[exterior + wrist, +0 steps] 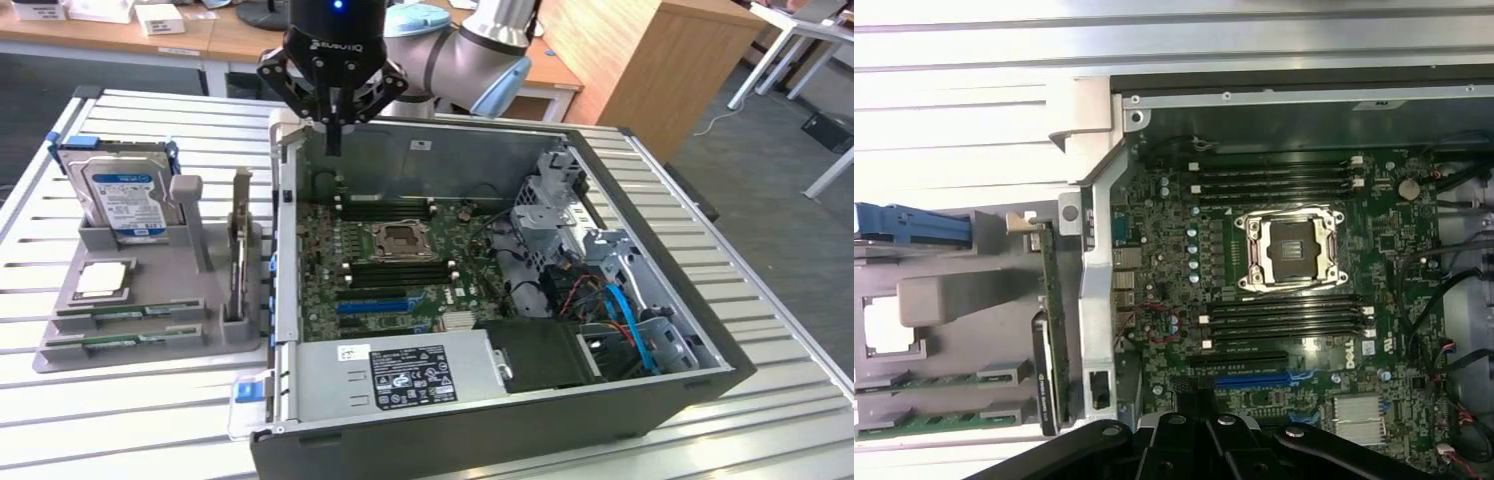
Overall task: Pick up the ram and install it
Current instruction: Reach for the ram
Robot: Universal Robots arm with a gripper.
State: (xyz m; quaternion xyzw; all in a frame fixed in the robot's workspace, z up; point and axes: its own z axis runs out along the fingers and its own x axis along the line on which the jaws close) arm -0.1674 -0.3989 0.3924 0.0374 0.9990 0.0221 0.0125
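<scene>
Above the open computer case point(534, 425), the gripper point(334, 142) hangs fully closed, gripping and touching nothing; the ram point(134, 311) lies in the grey tray point(80, 358) beside that case.

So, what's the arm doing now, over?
Gripper shut, empty, over the computer case. Both ram sticks lying in the grey tray. Upright card stands between.

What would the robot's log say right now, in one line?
gripper: shut, empty, above open black computer case | two thin green ram sticks: lying in grey tray

Motherboard point(1184, 300), CPU socket point(1294, 250), ram point(924, 382) seemingly in tray point(954, 300)
</scene>
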